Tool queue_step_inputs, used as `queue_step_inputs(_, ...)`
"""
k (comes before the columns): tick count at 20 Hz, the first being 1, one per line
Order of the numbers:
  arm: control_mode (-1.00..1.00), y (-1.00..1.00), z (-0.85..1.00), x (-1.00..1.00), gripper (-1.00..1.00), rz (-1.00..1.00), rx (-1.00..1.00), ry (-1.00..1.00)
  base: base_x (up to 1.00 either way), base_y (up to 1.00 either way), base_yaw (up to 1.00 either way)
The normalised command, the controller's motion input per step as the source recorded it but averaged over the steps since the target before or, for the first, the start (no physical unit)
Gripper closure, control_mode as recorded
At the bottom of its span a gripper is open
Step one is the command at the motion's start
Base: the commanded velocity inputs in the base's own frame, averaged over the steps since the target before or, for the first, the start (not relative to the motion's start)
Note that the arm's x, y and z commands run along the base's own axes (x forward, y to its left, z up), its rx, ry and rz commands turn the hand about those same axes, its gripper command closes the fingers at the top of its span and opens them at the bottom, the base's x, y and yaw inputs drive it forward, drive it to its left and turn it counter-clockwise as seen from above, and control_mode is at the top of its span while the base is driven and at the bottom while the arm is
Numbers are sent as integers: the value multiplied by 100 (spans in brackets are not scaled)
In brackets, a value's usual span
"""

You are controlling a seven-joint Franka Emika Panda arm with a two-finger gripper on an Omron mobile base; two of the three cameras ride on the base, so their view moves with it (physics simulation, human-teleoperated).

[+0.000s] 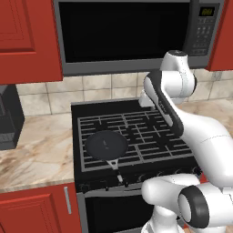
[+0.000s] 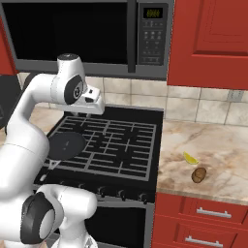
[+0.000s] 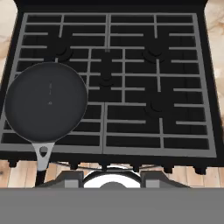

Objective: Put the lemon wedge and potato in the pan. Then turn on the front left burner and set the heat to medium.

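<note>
The dark round pan (image 1: 107,145) (image 2: 65,145) (image 3: 46,101) sits empty on the front left burner (image 3: 94,131), its pale-tipped handle pointing toward the stove's front edge. On the marble counter right of the stove lie the yellow lemon wedge (image 2: 190,158) and, just in front of it, the brown potato (image 2: 198,175). My gripper (image 3: 111,179) (image 2: 85,114) hangs high over the stove's middle and looks straight down at the grates. Its fingertips stand apart and hold nothing.
A row of knobs (image 2: 121,193) runs along the stove front. A microwave (image 1: 127,32) hangs right above the stove, with red cabinets (image 2: 213,38) on both sides. A dark appliance (image 1: 9,116) stands on the left counter.
</note>
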Motion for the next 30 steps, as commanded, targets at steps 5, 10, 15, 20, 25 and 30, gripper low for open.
queue_step_inputs(5,-100,6,0,0,-100,0,0,0,0,0,0)
queue_step_inputs(10,-100,-3,0,2,-100,0,0,0,0,0,0)
queue_step_inputs(15,-100,-29,-11,-6,-100,-9,0,5,0,0,0)
queue_step_inputs(20,-100,-74,-21,-18,-100,-25,0,6,0,0,0)
queue_step_inputs(25,-100,-98,-14,-1,-100,-18,0,8,0,0,0)
queue_step_inputs(30,-100,-100,-8,0,-100,-5,0,3,0,0,0)
